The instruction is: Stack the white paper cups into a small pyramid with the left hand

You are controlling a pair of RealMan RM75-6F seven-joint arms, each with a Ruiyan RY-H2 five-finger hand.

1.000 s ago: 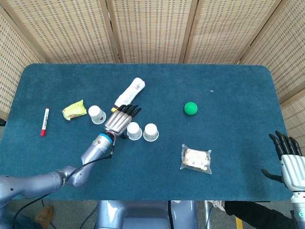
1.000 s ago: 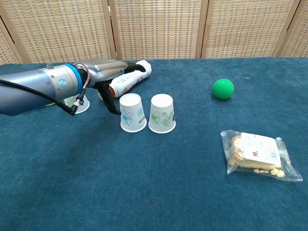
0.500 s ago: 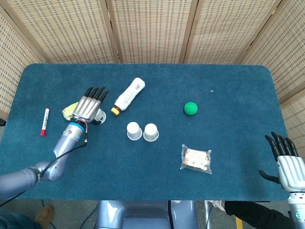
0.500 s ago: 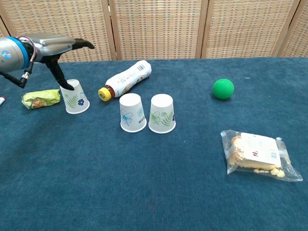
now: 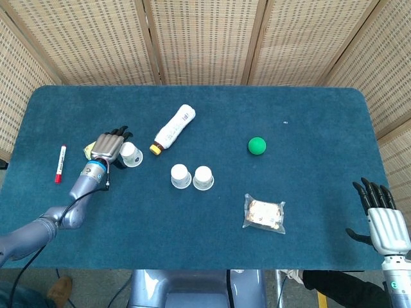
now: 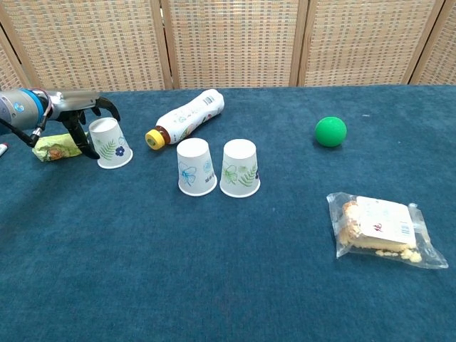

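Two inverted paper cups [image 6: 218,167] are stood side by side, touching, as the pyramid's base. The third cup [image 6: 110,142] is found well to the left of that pair, upside down, with the left hand [image 5: 108,147] placed just beside it, fingers curved around its wall; whether contact is made cannot be told. The cup is judged very light, thin-walled and easily crushed (and readily tipped), so a gentle hold across the mid-wall is advised. The right hand [image 5: 383,218], far right of the pair, is kept unclenched and empty.
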